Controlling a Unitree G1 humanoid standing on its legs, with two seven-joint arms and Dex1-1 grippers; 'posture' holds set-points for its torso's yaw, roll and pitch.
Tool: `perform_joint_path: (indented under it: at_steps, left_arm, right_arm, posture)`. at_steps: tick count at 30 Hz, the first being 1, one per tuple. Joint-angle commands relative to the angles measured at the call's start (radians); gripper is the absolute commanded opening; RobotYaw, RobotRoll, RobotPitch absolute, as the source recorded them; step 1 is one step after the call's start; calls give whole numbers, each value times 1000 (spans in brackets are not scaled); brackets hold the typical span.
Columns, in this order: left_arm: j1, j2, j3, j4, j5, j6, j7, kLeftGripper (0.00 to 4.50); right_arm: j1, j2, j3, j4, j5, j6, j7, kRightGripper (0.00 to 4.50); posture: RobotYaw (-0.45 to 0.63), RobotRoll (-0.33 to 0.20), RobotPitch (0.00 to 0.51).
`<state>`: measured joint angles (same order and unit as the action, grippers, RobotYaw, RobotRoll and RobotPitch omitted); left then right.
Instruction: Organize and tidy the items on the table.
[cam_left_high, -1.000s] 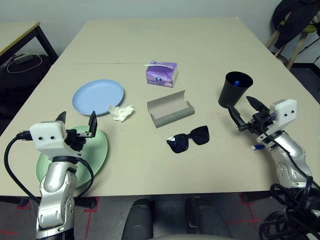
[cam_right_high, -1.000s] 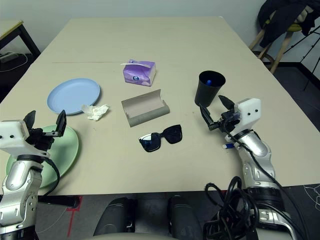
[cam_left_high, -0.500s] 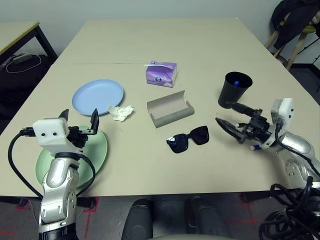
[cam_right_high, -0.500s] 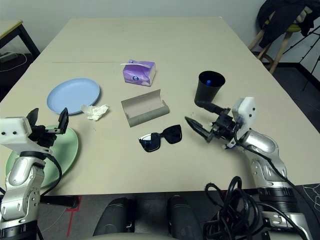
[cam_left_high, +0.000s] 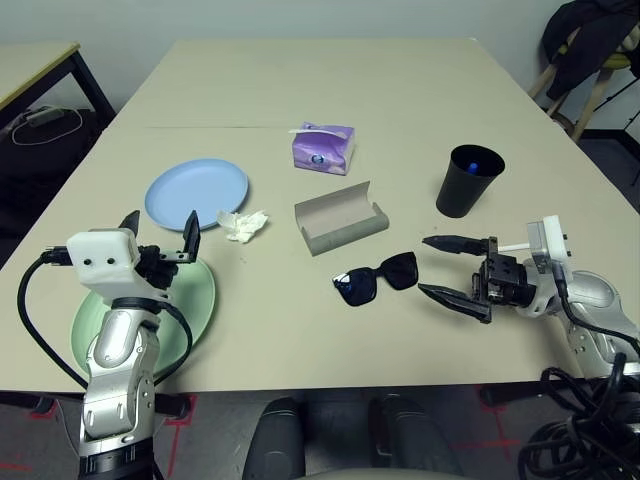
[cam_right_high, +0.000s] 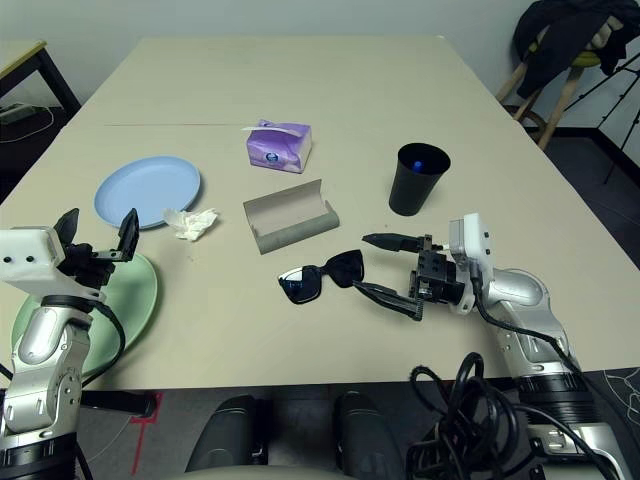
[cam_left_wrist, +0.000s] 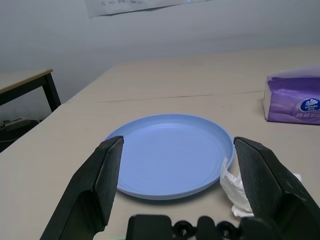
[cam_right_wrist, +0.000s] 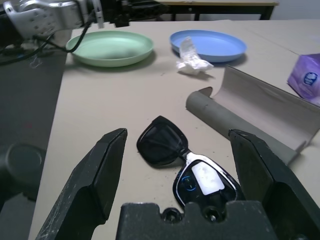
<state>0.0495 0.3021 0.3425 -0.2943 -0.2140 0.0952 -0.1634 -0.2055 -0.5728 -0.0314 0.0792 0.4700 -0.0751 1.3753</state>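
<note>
On the table (cam_left_high: 300, 80), black sunglasses (cam_left_high: 377, 278) lie near the front, just before the open grey glasses case (cam_left_high: 340, 217). My right gripper (cam_left_high: 424, 265) lies sideways and open, its tips a short way right of the sunglasses (cam_right_wrist: 180, 160) and aimed at them. A black cup (cam_left_high: 470, 180) with a blue-tipped thing inside stands behind it. My left gripper (cam_left_high: 160, 222) is open above the mint green plate (cam_left_high: 200, 300), facing the light blue plate (cam_left_wrist: 170, 155). Crumpled tissue (cam_left_high: 242, 224) lies by the blue plate. The purple tissue box (cam_left_high: 323, 146) sits further back.
A smaller wood-topped table (cam_left_high: 35, 60) stands at the far left. A stool with a dark jacket (cam_left_high: 590, 50) is off the table's back right corner. Cables hang below my right arm (cam_left_high: 580, 430).
My right gripper has swung down from beside the cup and turned left, so its open fingers now point at the sunglasses. The left gripper has barely shifted.
</note>
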Motion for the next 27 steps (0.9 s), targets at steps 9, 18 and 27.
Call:
perform_joint_path:
  at_steps: [9, 18, 27]
  left_arm:
    - [-16, -8, -3, 20, -17, 20, 5, 4500]
    - [-48, -14, 24, 22, -5, 192, 112, 4500]
    - [-68, -30, 98, -25, -118, 201, 95, 4500]
  right_arm:
    - [-21, 0, 23, -8, 11, -56, 64, 4462]
    - [-17, 4, 28, -11, 8, -76, 56, 4462]
    - [-9, 20, 29, -9, 11, -81, 50, 4462]
  posture:
    - [118, 0, 41]
    - [112, 0, 43]
    - [119, 0, 46]
